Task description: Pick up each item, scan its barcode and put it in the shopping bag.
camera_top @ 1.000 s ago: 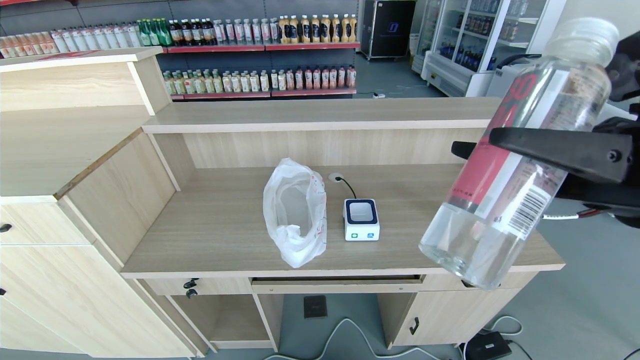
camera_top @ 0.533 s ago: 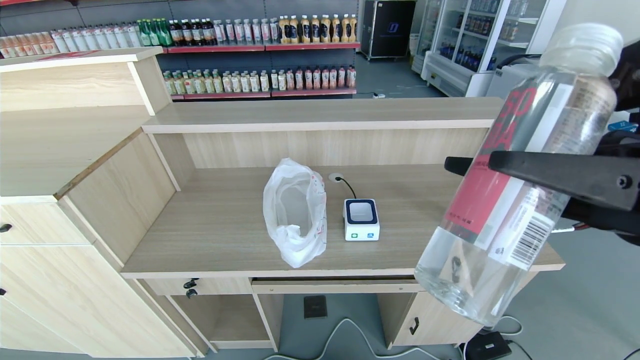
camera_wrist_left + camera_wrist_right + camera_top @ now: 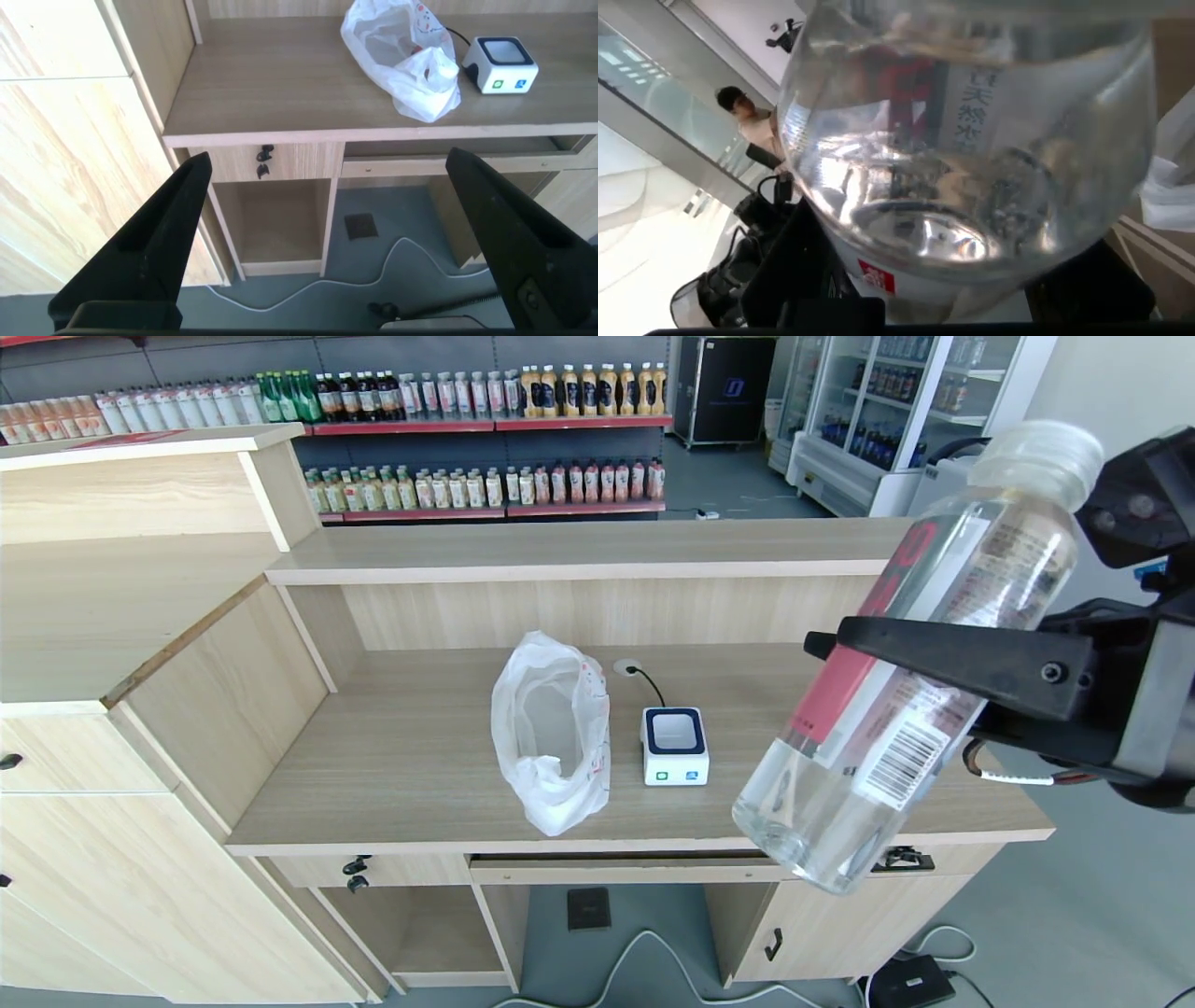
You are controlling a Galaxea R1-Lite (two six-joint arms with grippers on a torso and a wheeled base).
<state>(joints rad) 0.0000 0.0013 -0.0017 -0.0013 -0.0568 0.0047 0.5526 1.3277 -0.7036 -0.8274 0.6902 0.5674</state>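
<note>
Head view: the right gripper (image 3: pixel 896 677) is clamping a clear plastic water bottle with a red-and-white label (image 3: pixel 840 784) around its middle. It is holding the bottle tilted in the air, cap up, off to the right of the pale wooden tabletop (image 3: pixel 420 756). The barcode is facing the camera. The small white box scanner with the dark window (image 3: pixel 674 745) is sitting well apart from the bottle. A white plastic shopping bag (image 3: pixel 551 737) is lying slack just beside the scanner, seemingly holding nothing. The left gripper (image 3: pixel 327 252) is hanging with jaws apart, carrying nothing. I am judging the pickup done; scanning and bagging are waiting.
</note>
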